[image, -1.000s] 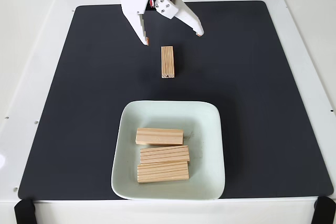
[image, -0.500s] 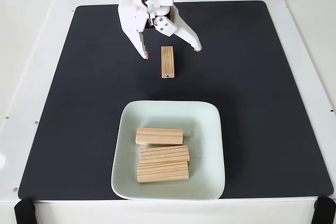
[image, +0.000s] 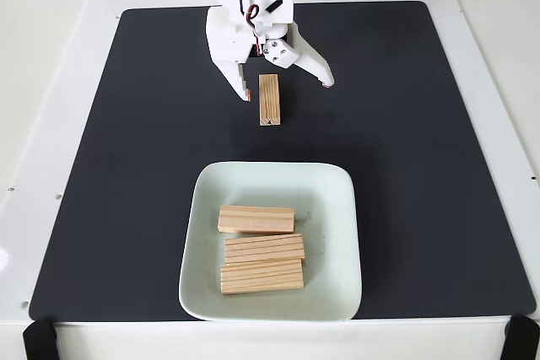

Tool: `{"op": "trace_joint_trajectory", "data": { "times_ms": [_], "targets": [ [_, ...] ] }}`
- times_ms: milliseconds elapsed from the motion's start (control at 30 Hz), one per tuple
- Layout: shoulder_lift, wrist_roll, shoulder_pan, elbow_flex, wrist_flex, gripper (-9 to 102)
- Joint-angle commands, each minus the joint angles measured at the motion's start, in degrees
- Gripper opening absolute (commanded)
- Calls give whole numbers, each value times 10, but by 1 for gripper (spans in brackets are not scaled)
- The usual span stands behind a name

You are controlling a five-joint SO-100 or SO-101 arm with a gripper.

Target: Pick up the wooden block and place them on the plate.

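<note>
fixed view, seen from above and in front of my base. my claw (image: 287,92) hangs over the far half of the black mat (image: 439,166), its two white fingers spread wide apart and grasping nothing. the fixed finger (image: 236,82) points down on the view's left, its tip just beside the upper left edge of the loose wooden block (image: 268,99); whether it touches the wood i cannot tell. the moving finger (image: 314,67) angles out to the view's right, and its tip stands apart from the block on that side. thus the block's far end lies between my fingers, while its near end reaches out past them toward the plate (image: 333,183). this block lies flat on the mat with its long axis running away from the camera, its grain lines lengthwise and a small dark mark at its near end. the plate, a pale green square dish with rounded corners and a raised rim, sits on the near half of the mat, apart from the loose block and almost straight below it in the view. three more wooden blocks lie inside the plate, each crosswise: upper block (image: 256,219), middle block (image: 264,248) and lower block (image: 261,276). the middle and lower blocks lie close against one another; the upper one sits just apart from them. the mat rests on a white table (image: 51,82).
</note>
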Motion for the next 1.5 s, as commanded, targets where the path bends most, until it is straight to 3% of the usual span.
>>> {"op": "trace_joint_trajectory", "data": {
  "times_ms": [0,433,700,900,1467],
  "targets": [
    [10,-6,-7,1,4,52],
    [83,-27,-25,105,-4,52],
    [82,-29,-28,97,-5,52],
    [78,-30,-20,103,-54,52],
    [77,-24,-11,105,-49,51]
  ]
}}
